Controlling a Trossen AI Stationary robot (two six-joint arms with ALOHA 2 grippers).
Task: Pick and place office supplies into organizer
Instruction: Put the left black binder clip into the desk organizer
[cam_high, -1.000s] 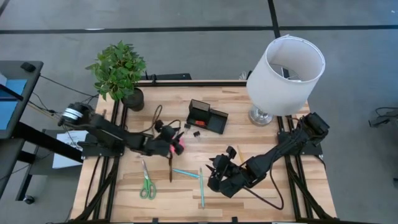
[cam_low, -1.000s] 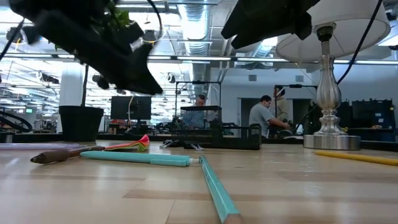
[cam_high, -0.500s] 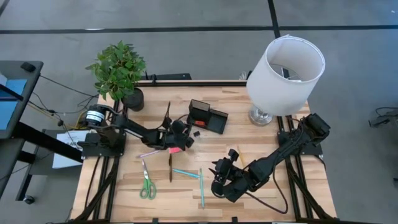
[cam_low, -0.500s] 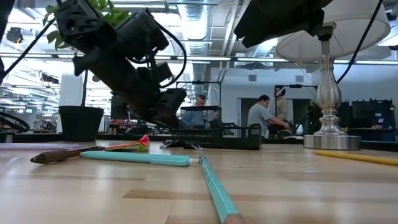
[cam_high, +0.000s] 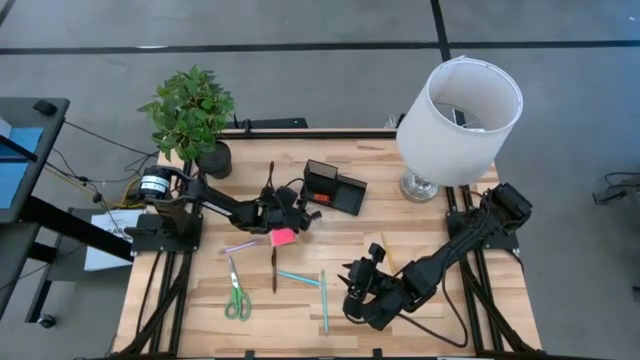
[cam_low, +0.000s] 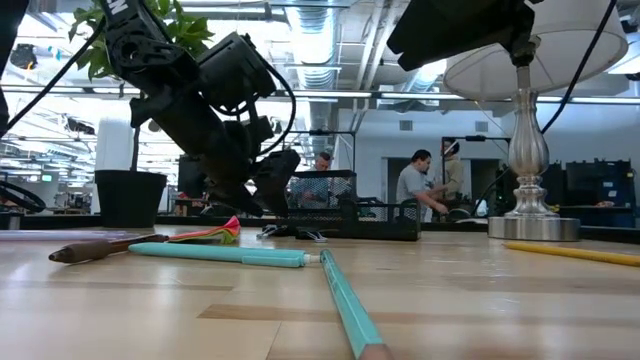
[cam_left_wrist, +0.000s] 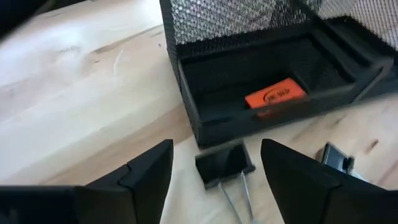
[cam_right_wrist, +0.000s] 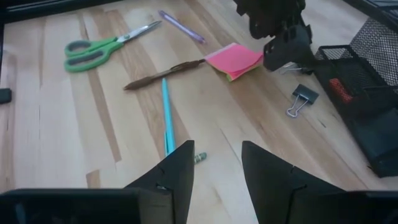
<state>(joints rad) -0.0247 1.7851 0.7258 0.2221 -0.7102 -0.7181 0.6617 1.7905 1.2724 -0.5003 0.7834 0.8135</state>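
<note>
The left gripper (cam_left_wrist: 214, 177) hovers wide open over a black clip (cam_left_wrist: 225, 165) just left of the organizer (cam_high: 333, 187), whose tray holds a red eraser (cam_left_wrist: 275, 97); the right gripper (cam_right_wrist: 216, 165), part-open and empty, hangs over the near tabletop (cam_high: 480, 300).

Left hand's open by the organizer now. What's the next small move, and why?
Probably lower the left hand onto the black clip and close. The clip lies on the table right between its open fingers, just outside the organizer, whose tray already holds the red eraser.
</note>
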